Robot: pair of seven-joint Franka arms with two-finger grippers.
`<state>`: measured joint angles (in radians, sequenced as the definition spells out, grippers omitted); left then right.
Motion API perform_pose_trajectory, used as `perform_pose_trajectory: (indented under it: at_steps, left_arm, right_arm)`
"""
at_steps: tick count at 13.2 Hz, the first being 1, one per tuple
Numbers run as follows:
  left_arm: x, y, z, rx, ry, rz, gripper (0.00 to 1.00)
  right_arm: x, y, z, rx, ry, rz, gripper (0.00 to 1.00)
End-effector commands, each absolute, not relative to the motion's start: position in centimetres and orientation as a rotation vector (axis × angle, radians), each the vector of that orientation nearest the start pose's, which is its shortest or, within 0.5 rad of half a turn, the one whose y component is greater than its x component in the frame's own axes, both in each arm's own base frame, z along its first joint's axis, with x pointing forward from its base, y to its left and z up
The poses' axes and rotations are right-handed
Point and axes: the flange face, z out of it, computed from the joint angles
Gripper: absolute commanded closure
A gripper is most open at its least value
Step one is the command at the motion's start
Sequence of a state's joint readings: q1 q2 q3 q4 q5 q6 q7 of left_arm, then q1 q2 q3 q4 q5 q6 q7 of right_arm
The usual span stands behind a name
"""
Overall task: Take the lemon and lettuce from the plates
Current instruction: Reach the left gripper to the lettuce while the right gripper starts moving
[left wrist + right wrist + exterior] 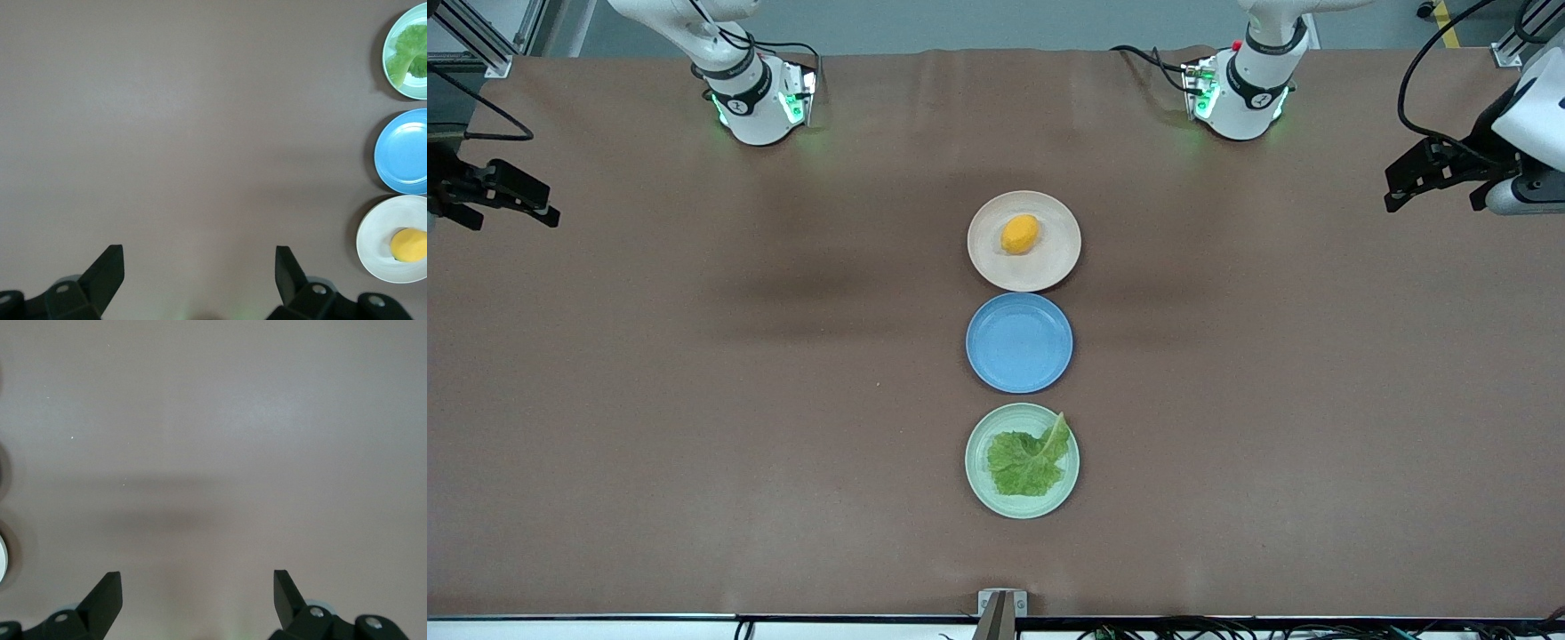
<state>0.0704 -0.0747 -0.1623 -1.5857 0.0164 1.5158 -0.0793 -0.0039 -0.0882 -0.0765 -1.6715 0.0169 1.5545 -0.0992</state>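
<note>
Between plates (1024, 208): blue plate (1019, 343) | lemon (1020, 234), lettuce (1029, 460) unobstructed

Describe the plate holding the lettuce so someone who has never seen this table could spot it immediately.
Three plates form a single row down the middle of the brown table. The mint green plate is the one nearest the front camera, next to the empty blue plate. It alone holds a crinkled green lettuce leaf.

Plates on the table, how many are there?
3, in a row. The pink-beige plate with the lemon is farthest from the front camera, the blue plate is between, and the mint green plate with the lettuce is nearest.
</note>
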Motion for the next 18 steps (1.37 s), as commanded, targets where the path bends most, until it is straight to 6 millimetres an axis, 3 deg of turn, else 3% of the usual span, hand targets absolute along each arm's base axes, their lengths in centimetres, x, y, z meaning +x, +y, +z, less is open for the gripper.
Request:
perform_pose_trajectory:
  at_steps: [1,5,7,9,10,12,16,17,18]
  left_arm:
    - [52.0,-4.5,66.0,-3.126,0.030,-0.034,0.00]
    - [53.6,-3.1,65.6,-3.135,-0.017,-0.029,0.00]
    - [55.0,-3.1,63.5,-3.144,-0.005,0.029,0.00]
    - [57.0,-4.9,60.5,-3.157,0.046,0.073,0.00]
    - [58.3,-5.9,59.5,-3.167,0.071,0.026,0.00]
    - [60.6,-8.6,56.4,-3.194,0.126,-0.015,0.00]
    - [63.9,-16.2,49.0,-3.214,0.277,-0.072,0.00]
    - [63.9,-18.8,47.2,-3.212,0.327,-0.052,0.00]
    - [63.9,-21.4,45.3,-3.212,0.382,-0.058,0.00]
  right_arm:
    - [51.5,-3.8,62.6,-3.126,-0.051,0.030,0.00]
    - [51.4,-3.6,62.5,-3.126,-0.016,0.047,0.00]
    - [51.4,-3.2,62.5,-3.127,0.011,0.049,0.00]
    - [51.4,-3.2,62.7,-3.125,0.011,0.049,0.00]
    - [51.5,-3.3,64.0,-3.127,0.004,0.007,0.00]
    - [52.5,-3.8,63.7,-3.138,0.019,0.012,0.00]
    - [55.6,-4.6,58.3,-3.134,0.034,0.146,0.00]
    - [56.3,-4.8,57.8,-3.138,0.036,0.140,0.00]
    - [57.5,-5.1,55.6,-3.141,0.038,0.179,0.00]
